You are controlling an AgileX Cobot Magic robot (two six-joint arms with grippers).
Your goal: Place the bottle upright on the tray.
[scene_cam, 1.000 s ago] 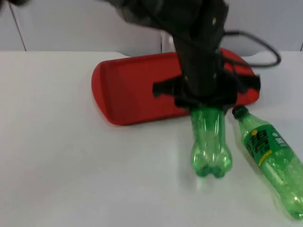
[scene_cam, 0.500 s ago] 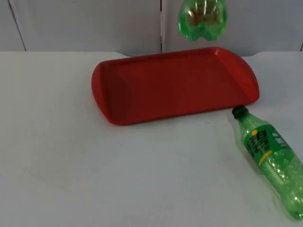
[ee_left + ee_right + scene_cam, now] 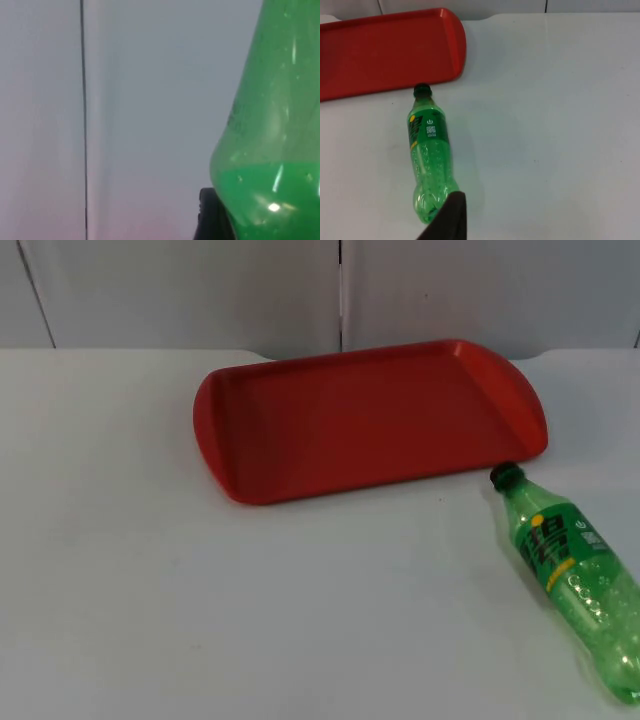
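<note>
Left end effector (image 3: 222, 222) pinches 1 green bottle (image 3: 270, 140); right end effector (image 3: 446, 220), grip unclear, hovers over lying bottle (image 3: 427, 160), cap toward tray (image 3: 385, 50).

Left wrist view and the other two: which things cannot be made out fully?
- Left wrist view: the raised bottle, gripped in the left claw before the wall, is cut off by the edges; cap and base hidden.
- Right wrist view: the right claw, above the table, covers part of the lying bottle's base.
- Top view: the lying bottle runs off the picture's edge.
</note>
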